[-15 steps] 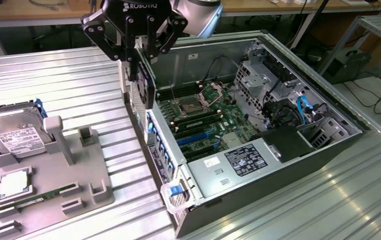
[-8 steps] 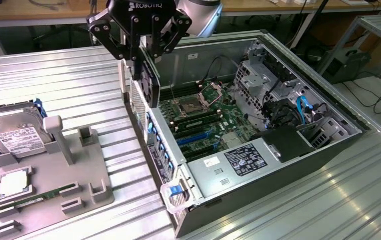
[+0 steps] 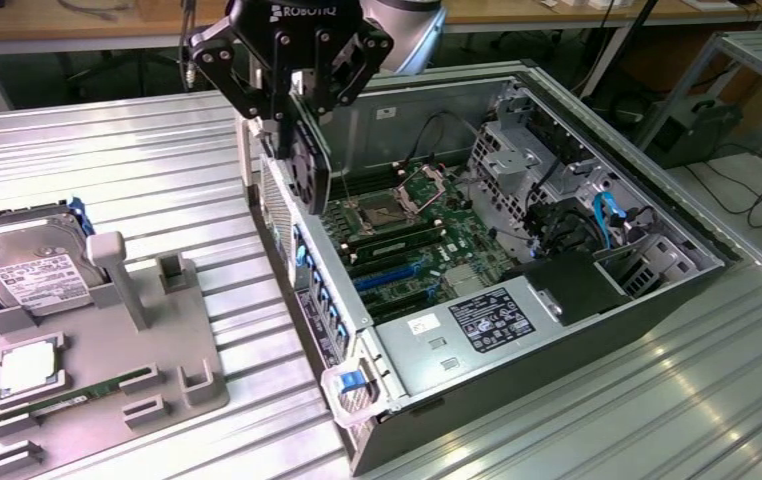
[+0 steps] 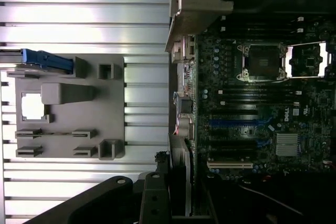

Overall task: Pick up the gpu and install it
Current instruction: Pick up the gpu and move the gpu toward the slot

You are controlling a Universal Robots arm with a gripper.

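The gpu (image 3: pixel 309 165), a thin dark card, hangs on edge from my gripper (image 3: pixel 294 95), whose black fingers are shut on its upper part. It hovers over the open computer case (image 3: pixel 701 250), just above the near-side wall on the exterior view's left, higher than the motherboard (image 3: pixel 408 230). In the wrist view the gpu (image 4: pixel 181 174) shows edge-on with its silver bracket between the fingers (image 4: pixel 155 198), next to the motherboard's expansion slots (image 4: pixel 236 124).
A grey parts fixture (image 3: pixel 154 350) lies on the slatted metal table at the exterior view's left, bearing a hard drive (image 3: pixel 28 265), a square chip (image 3: pixel 28 365) and a RAM stick (image 3: pixel 74 395). Inside the case are drive cages, cables and a power supply (image 3: pixel 495 320).
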